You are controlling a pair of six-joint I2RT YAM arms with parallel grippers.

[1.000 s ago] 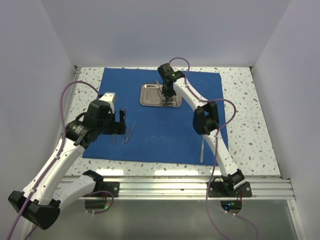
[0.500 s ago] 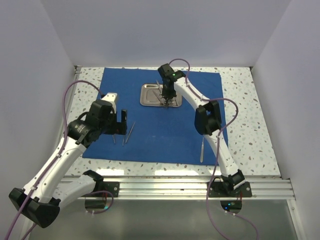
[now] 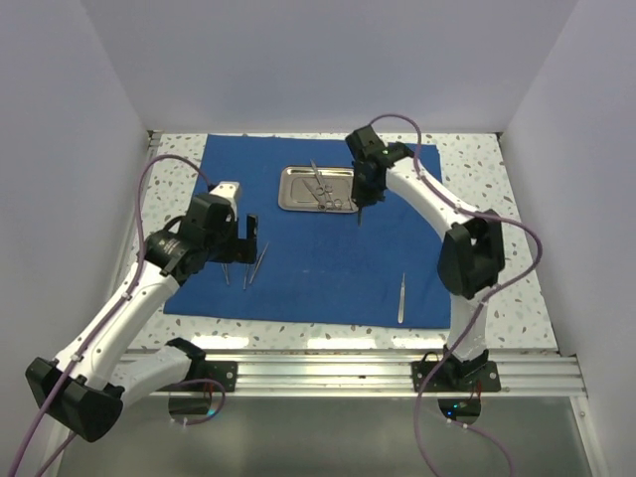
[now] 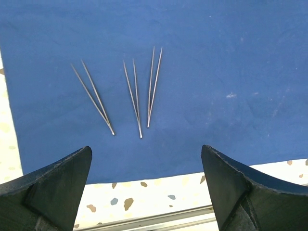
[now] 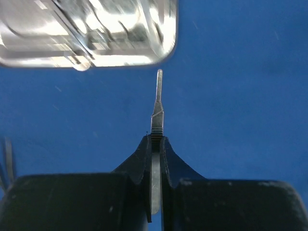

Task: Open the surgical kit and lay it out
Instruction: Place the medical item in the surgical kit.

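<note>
The right gripper [image 5: 156, 142] is clamped on a slim steel instrument [image 5: 158, 94], which sticks out past the fingertips toward the tray [image 5: 120, 61]. In the top view it hangs just off the tray's lower right corner, over the cloth [image 3: 328, 268], which lies flat across the middle of the frame. The step in hand looks like carrying this piece out of the tray to a spot of its own. To do it well, lower it until its length lies nearly flat on the cloth before letting go, so it neither bounces nor rolls. Choose bare blue well apart from the tray rim and from the lone piece [image 3: 401, 296] at lower right, and set it parallel to that one for a tidy row. The grip sits near the middle, but the free tip may droop or swing; a slow move is wise. What look like scissors [image 3: 325, 191] lie in the tray, upper centre. The left gripper [image 4: 145, 159] hangs empty with its jaws wide apart over three tweezers [image 4: 134, 96] fanned on the cloth at centre left. It is best kept there, out of the right arm's path.
</note>
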